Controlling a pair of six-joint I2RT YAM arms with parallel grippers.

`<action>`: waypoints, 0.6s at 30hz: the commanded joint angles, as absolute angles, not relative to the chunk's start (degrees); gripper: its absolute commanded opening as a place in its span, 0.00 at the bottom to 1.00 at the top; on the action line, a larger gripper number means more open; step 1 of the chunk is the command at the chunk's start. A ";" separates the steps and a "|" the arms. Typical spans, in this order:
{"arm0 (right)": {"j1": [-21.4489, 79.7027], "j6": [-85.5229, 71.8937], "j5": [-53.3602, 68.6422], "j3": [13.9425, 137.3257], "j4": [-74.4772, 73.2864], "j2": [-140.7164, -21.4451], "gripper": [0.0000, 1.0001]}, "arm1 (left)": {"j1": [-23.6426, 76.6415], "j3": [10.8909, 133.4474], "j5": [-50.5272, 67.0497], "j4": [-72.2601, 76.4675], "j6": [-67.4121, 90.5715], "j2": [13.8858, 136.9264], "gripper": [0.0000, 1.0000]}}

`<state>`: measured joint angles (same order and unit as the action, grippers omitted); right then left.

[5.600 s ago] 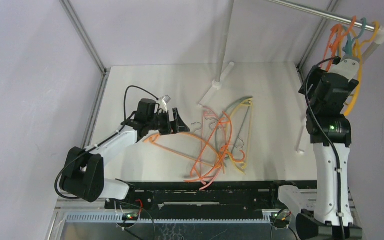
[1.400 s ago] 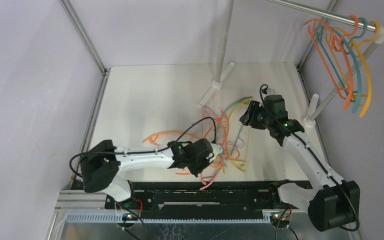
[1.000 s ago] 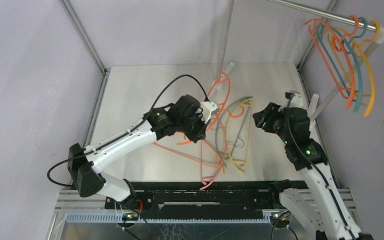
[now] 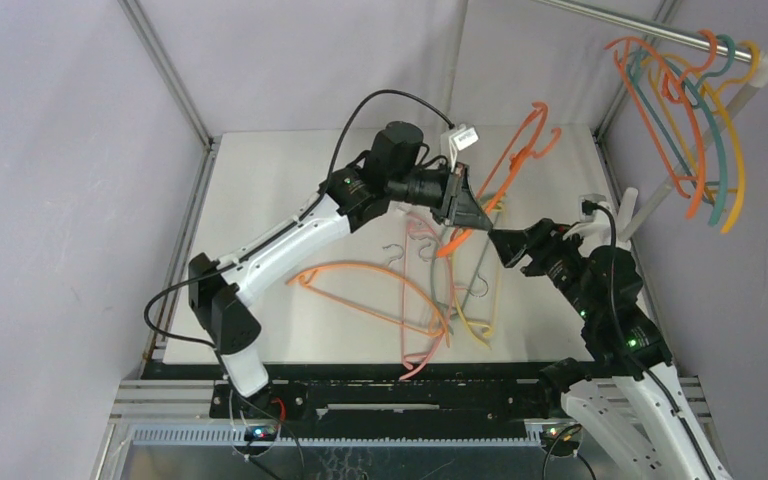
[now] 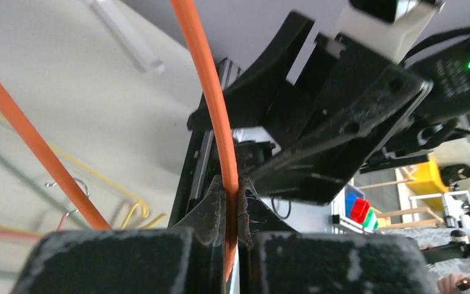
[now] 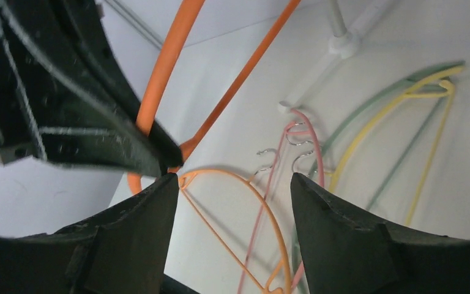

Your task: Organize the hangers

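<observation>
Above the table (image 4: 260,180), left end effector (image 5: 230,199) pinches orange hanger (image 5: 211,92).

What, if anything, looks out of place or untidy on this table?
A heap of hangers lies tangled and overlapping on the table, hooks pointing different ways, while other hangers hang neatly on the rail. One orange hanger is up in the air, pinched in the left claw. Nothing looks broken.

- The raised hanger (image 5: 213,104) is bright orange.
- The hangers on the rail (image 4: 690,120) are orange, teal and yellow; the rail (image 4: 620,20) is silver.
- The hangers lying on the tabletop (image 4: 440,310) are orange, pink, pale green and yellow.
- The tabletop (image 4: 280,190) is plain white.
- The left pincer (image 5: 227,196) and right pincer (image 6: 232,184) are matt black, scuffed grey.
</observation>
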<state>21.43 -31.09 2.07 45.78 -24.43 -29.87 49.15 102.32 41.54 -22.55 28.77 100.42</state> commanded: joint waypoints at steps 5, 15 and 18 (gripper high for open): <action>26.74 -27.84 6.21 50.07 -20.61 -32.56 0.75 | 46.42 108.50 43.49 -7.77 41.04 105.65 0.00; 31.91 -22.25 -4.46 56.55 -22.24 -41.54 0.76 | 46.71 109.54 35.95 -4.58 46.82 109.15 0.00; 32.89 -22.20 -6.40 57.59 -22.37 -44.54 0.75 | 47.07 110.92 34.44 -5.17 46.77 109.80 0.00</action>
